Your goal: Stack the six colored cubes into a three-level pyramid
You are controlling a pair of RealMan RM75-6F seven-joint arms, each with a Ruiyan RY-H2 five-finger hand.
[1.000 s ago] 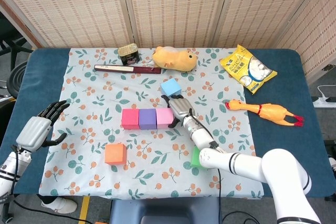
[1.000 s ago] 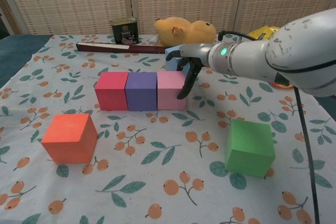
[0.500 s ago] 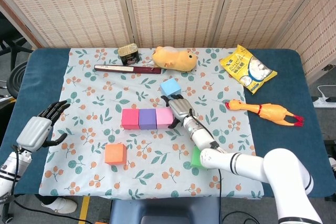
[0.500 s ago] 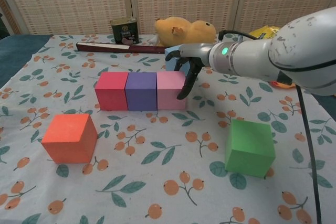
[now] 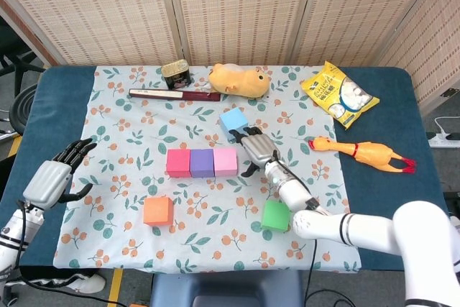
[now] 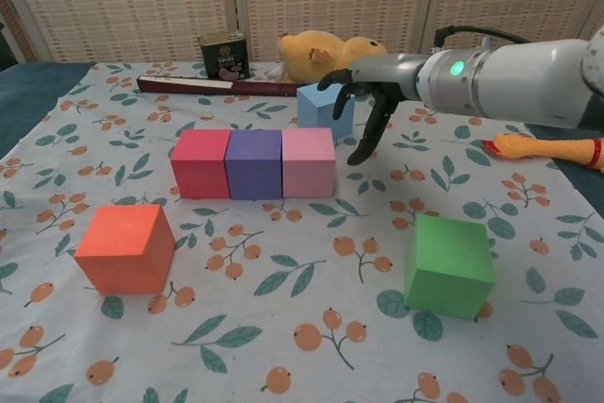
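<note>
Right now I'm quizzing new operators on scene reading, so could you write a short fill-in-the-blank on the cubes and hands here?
1. In the row of three, the purple cube sits between the red cube and the ____ cube.
2. The right hand hovers beside the light ____ cube.
3. The orange cube and green cube lie ____ the row.

Missing words: pink; blue; outside

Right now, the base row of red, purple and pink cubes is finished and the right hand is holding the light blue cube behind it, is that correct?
Not quite: the right hand is holding nothing. In the chest view its fingers hang apart beside the light blue cube, not around it. The rest stands: the red cube, purple cube and pink cube sit side by side in a row, with the light blue cube behind.
</note>
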